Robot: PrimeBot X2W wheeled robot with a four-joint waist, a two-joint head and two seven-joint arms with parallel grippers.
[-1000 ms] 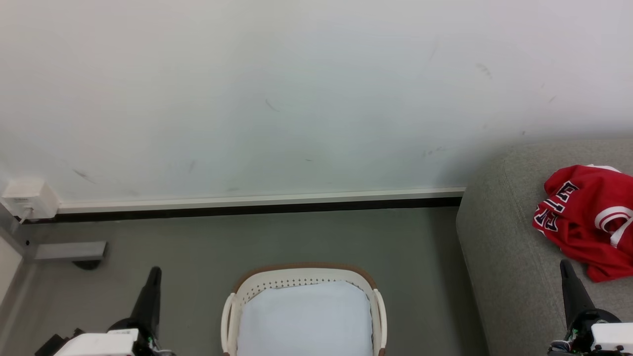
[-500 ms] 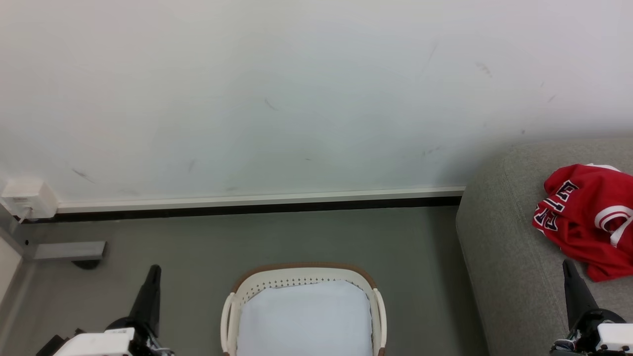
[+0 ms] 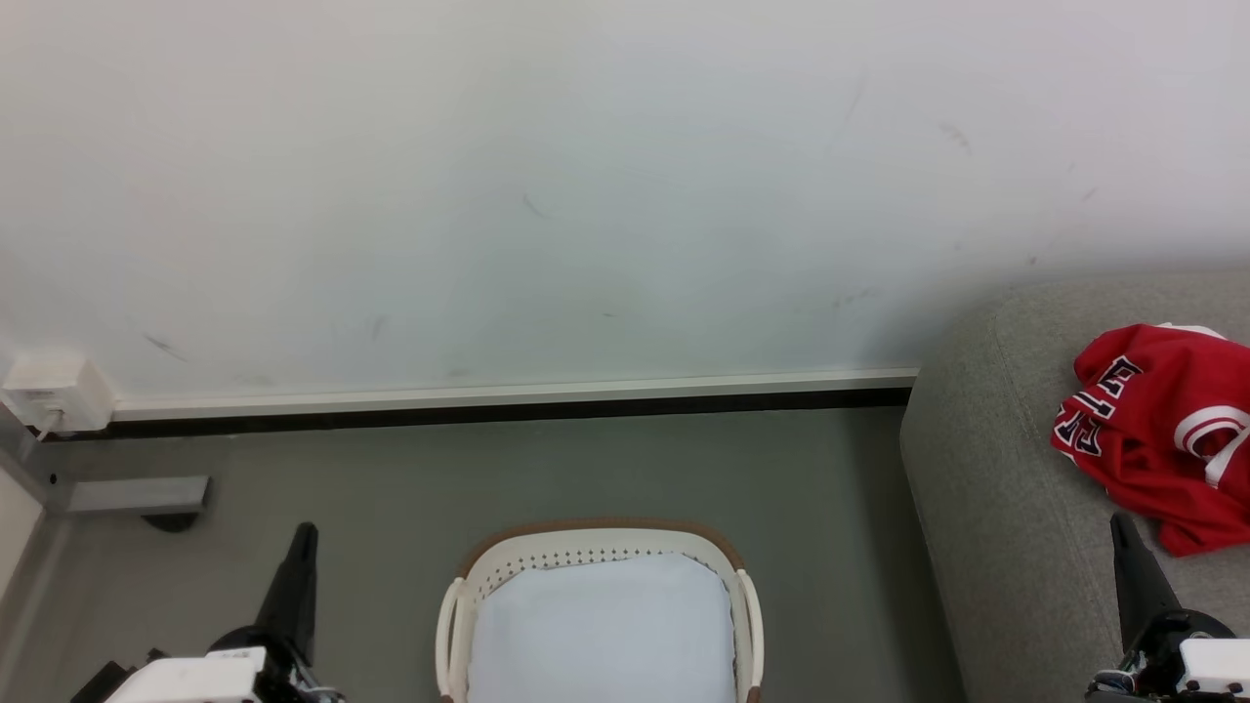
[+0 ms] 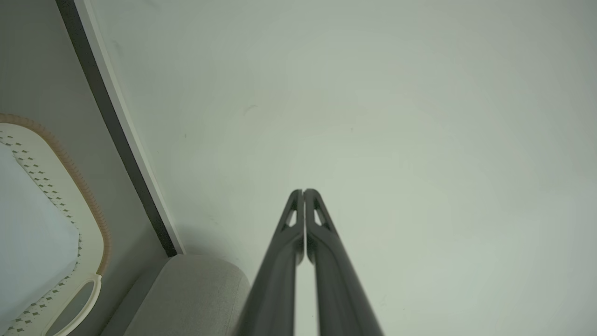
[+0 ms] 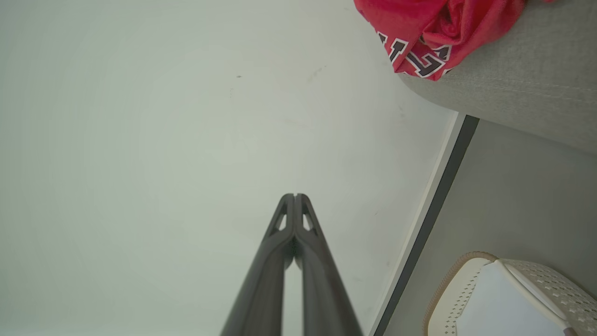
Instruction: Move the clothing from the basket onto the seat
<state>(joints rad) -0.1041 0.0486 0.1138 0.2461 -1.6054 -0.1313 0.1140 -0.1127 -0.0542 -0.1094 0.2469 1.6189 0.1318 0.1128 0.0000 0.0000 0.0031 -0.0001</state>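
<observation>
The clothing is lying in a crumpled red heap on the seat, at the right side of the head view, with its white striped trim and navy-and-white lettering facing up and its far side running off the picture's edge. The seat's rounded grey corner is sitting against the wall, and in the right wrist view the garment is hanging slightly over that rounded edge. The right gripper is pointing up from the lower right over the seat cushion, close to the lower hem of the heap but apart from it; its own wrist view is showing the two dark fingers pressed together along their tips, clenched on nothing and aiming at bare wall. The basket is standing on the grey floor to the left of the seat, with a strip of floor between them, its brown rim turning toward the wall and its pale lining lying smooth inside. The left gripper is rising at the lower left, beside the basket and apart from it, its fingers likewise clamped together with nothing between them. A pale baseboard is running along the foot of the wall, and a small white box is sitting at its left end.
</observation>
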